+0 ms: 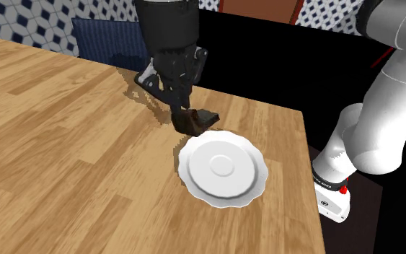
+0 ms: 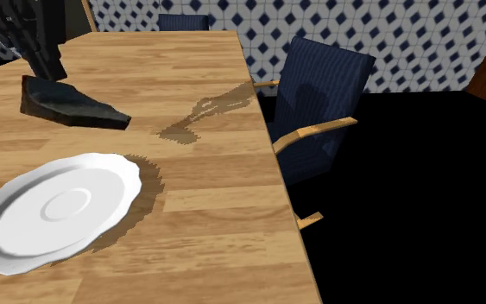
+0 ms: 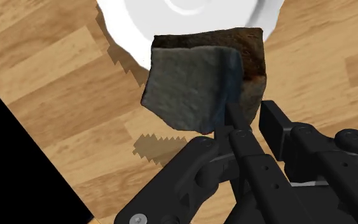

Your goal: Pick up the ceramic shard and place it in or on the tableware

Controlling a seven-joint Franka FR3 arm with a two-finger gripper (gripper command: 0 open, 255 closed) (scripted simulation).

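1. Your pincer (image 3: 247,119) is closed narrow on the shard (image 3: 193,79). One finger lies across the shard's face and the other is behind its edge.
2. The shard is dark and rough. It hangs at the fingertips well above the bench (image 1: 64,144), close beside the plate (image 1: 223,167) but not over it. A jagged shadow under it in the wrist view suggests it is lifted well clear.
3. The coming move turns on this: the plate lies straight ahead of the shard as the pincer looks, toward the shoulder view's lower right. A short carry that way should put the shard above the plate's well.
4. In the second exterior view the shard's long axis runs from the pincer toward that view's right and tapers to a point. That end will probably swing over the rim first, so stay high as you cross.
5. The wrist view shows the grip and the shard's broad face. The second exterior view shows its wedge shape and the gap to the plate.
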